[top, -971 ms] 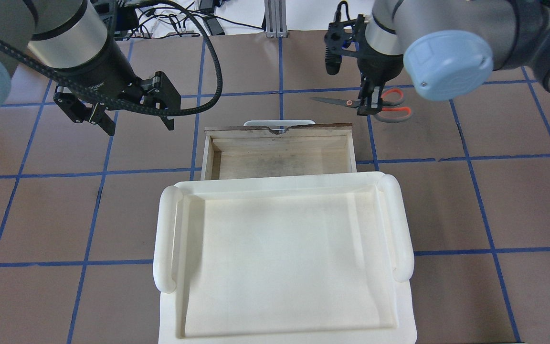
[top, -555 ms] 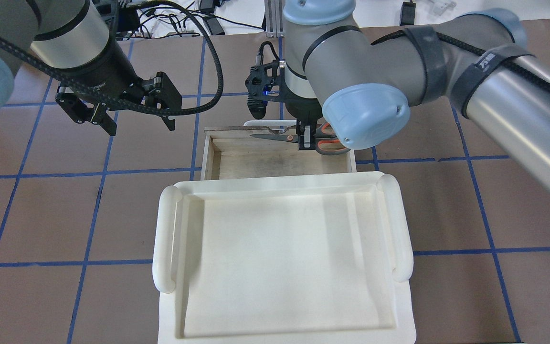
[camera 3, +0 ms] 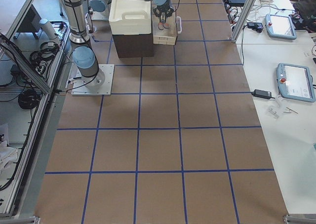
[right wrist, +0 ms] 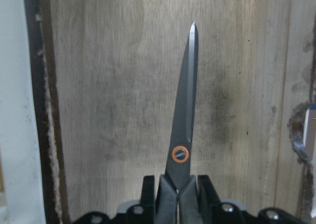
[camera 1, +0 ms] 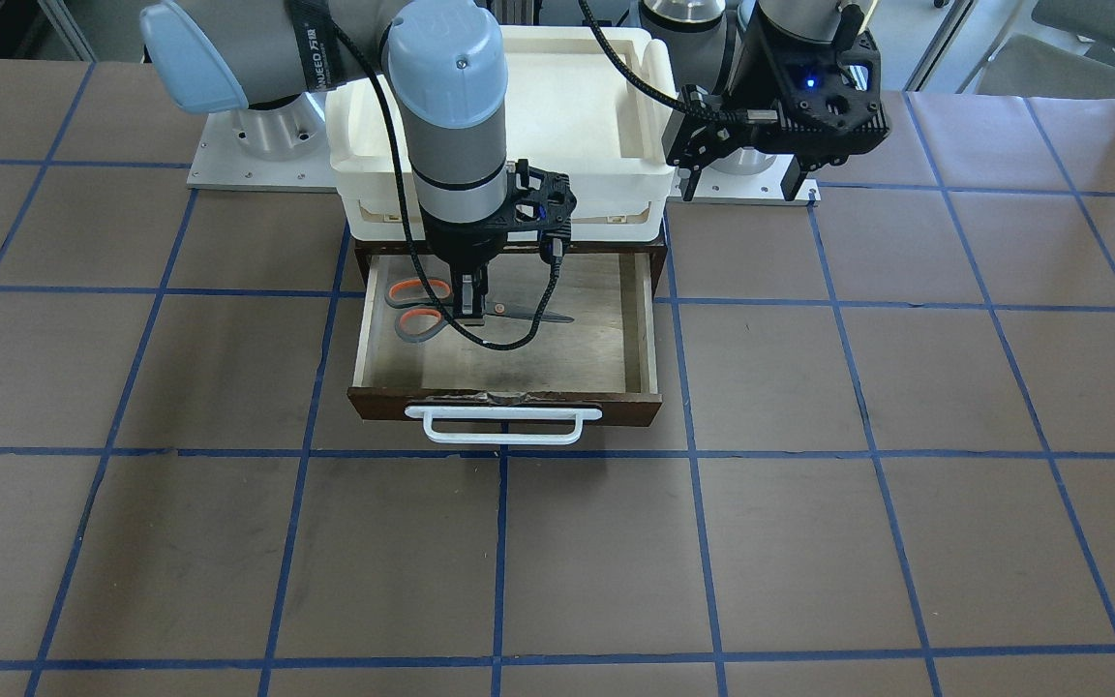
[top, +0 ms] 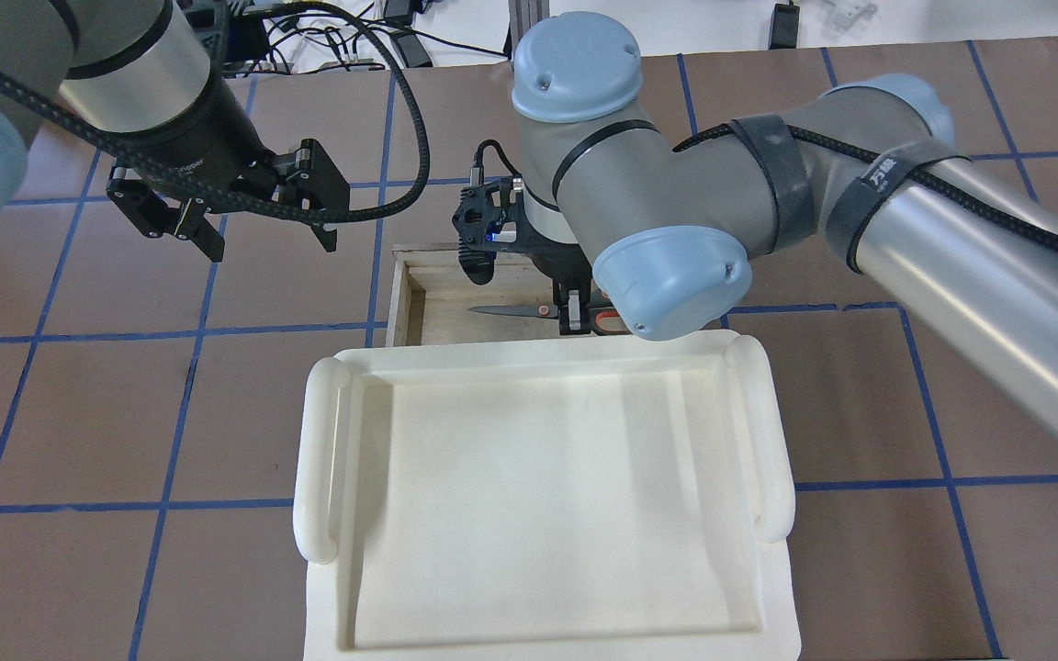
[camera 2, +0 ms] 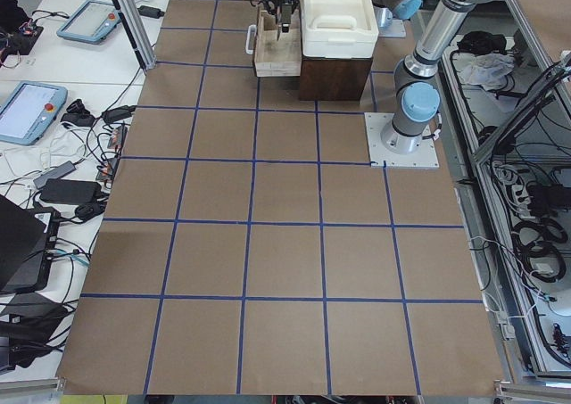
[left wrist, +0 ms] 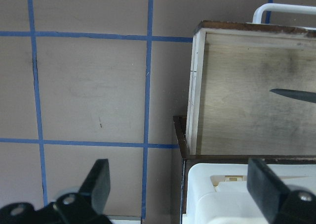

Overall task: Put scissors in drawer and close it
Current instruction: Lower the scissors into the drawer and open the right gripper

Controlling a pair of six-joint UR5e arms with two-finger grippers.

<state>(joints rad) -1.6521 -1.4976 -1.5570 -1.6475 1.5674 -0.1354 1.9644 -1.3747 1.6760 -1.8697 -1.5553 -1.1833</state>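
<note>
A dark brown table (camera 1: 809,503) marked with blue tape lines carries a small dark cabinet (camera 2: 335,81) with a white plastic tray (top: 318,459) on top. Seen from across the table, the drawer (camera 1: 572,366) stands pulled out toward 6 o'clock, its pale wood floor showing and its white bar handle (camera 1: 502,423) at the front.

The right gripper (camera 1: 467,310) reaches straight down into the drawer's 9 o'clock half. Its jaws are pinched narrow around the scissors (camera 1: 524,313), gripping just behind the orange pivot. The scissors are level and closed, inside the drawer's outline. The orange-lined black loops point to 9 o'clock and the dark blades to 3 o'clock. The blades run parallel to the drawer front, nearer the cabinet than the handle. Whether the scissors touch the drawer floor cannot be told.

From overhead, the left gripper (top: 270,243) hangs above bare table at 10 o'clock from the drawer, well apart from it. Its jaws are spread wide and hold nothing.
</note>
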